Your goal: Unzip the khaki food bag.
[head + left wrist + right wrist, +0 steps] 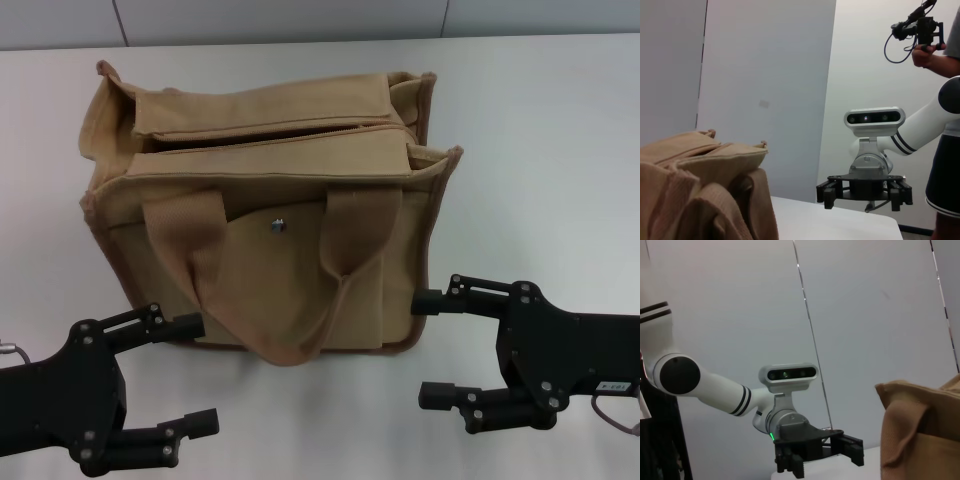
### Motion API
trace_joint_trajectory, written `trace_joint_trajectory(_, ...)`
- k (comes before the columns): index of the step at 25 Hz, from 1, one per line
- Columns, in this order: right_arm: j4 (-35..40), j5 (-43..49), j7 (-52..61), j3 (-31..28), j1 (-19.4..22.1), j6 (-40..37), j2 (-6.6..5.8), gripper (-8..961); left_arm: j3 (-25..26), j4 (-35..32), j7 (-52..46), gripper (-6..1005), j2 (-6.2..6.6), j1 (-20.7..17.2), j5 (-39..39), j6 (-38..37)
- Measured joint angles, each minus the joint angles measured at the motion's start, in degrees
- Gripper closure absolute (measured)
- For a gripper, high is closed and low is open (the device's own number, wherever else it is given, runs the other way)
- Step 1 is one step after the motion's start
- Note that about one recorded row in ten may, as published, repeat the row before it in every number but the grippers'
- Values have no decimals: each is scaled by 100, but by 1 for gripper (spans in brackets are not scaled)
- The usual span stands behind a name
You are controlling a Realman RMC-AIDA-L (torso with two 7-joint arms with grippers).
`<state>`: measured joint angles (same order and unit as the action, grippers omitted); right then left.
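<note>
The khaki food bag [270, 200] stands upright on the white table [540, 150], its front side facing me. Its strap handle hangs down the front in a loop, with the silver snap button [278, 226] inside it. The top zipper line [290, 135] runs between the two top flaps as a dark gap; I cannot make out the pull. My left gripper [202, 372] is open, low in front of the bag's left corner. My right gripper [424, 348] is open, by the bag's front right corner. Neither touches the bag. The bag also shows in the left wrist view [700, 190] and the right wrist view [920, 430].
The left wrist view shows the right gripper [865, 192] farther off and a person [945, 150] holding a camera rig [920, 27]. The right wrist view shows the left gripper [815, 452] before a grey wall [865, 315].
</note>
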<state>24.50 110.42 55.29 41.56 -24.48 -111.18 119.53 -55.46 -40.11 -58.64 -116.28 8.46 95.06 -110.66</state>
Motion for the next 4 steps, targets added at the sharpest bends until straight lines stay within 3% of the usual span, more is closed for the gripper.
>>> trace_joint_trajectory(4, 3, -12, -17, -35, -11, 14, 0, 135, 4, -3, 10, 175, -3, -14, -20, -5)
